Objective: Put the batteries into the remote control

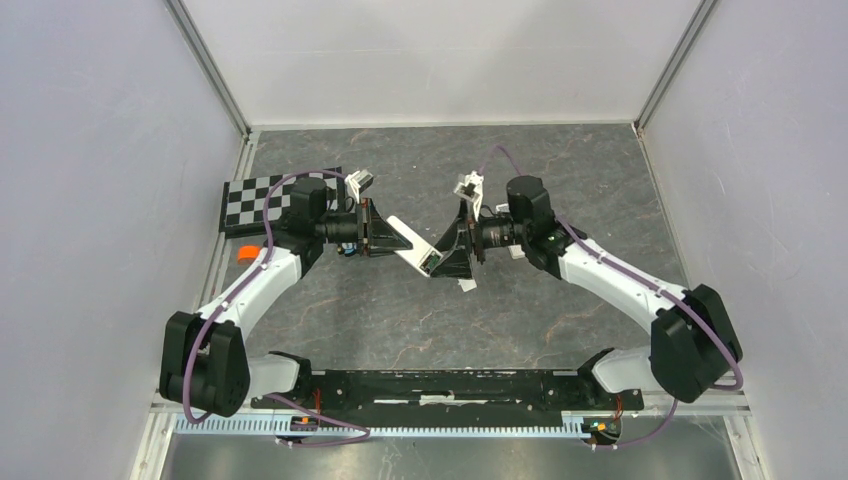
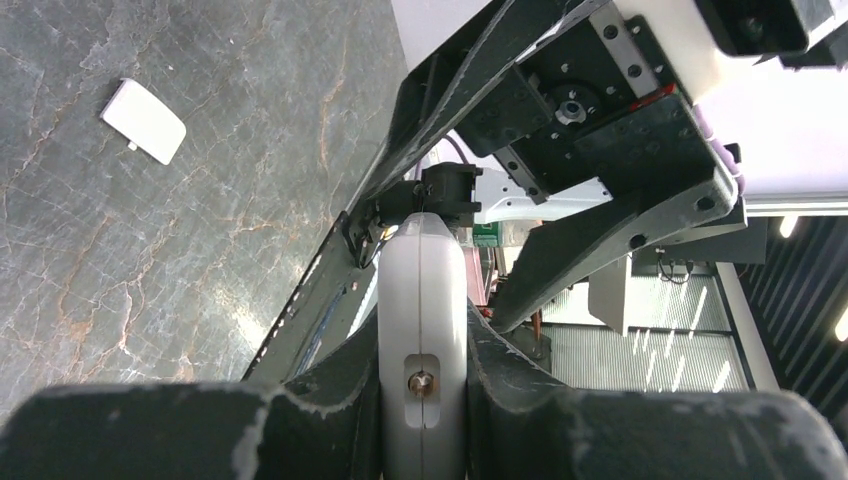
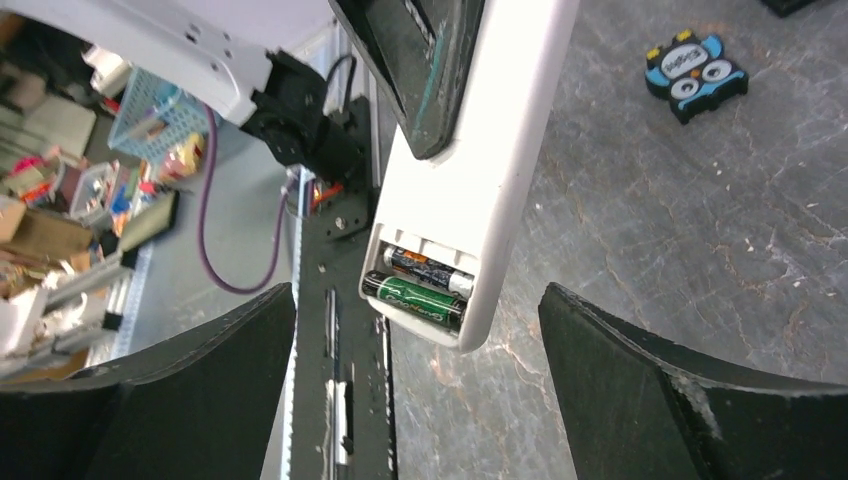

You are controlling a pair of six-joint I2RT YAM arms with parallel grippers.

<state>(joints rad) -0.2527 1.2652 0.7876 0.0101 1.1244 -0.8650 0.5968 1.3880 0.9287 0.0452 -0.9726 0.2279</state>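
Note:
My left gripper (image 1: 402, 240) (image 2: 422, 335) is shut on the white remote control (image 1: 415, 250) (image 2: 421, 300) and holds it edge-on above the table, clamped between both fingers. In the right wrist view the remote control (image 3: 490, 150) has its open compartment facing the camera. Two batteries lie side by side in it, a green one (image 3: 415, 300) and a dark one with an orange end (image 3: 428, 271). My right gripper (image 1: 452, 255) (image 3: 420, 400) stands open just off the remote's compartment end. Its fingers (image 3: 200, 380) spread wide and touch nothing.
A small white battery cover (image 1: 467, 285) (image 2: 143, 121) lies on the dark stone table under the grippers. An owl-shaped blue and black item (image 3: 695, 75) lies on the table. A checkerboard card (image 1: 255, 200) and an orange object (image 1: 245, 253) sit at the left edge.

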